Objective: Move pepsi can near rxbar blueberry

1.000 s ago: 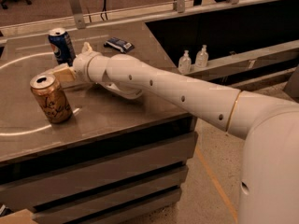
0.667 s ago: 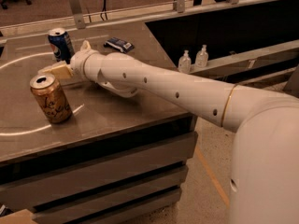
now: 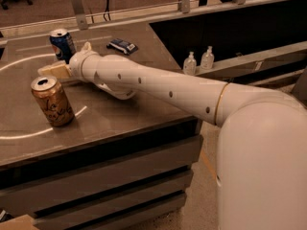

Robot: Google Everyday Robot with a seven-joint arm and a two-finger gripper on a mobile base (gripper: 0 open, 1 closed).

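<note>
Pincer (image 3: 48, 71) edged left; pepsi can (image 3: 62, 44) just behind it.

Grey table (image 3: 115, 115), pepsi can (image 3: 62, 44) upright far left, gold-brown can (image 3: 53, 101) nearer, rxbar blueberry (image 3: 122, 45) flat beyond, end effector (image 3: 52, 71) between cans.

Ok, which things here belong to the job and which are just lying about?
Job: dark blue pepsi can with silver top, back left on the table; small flat dark blue rxbar blueberry, to its right; gripper, low just in front of that can.
Lying about: gold-brown drink can, front left; two small clear bottles on the ledge beyond the table.
</note>
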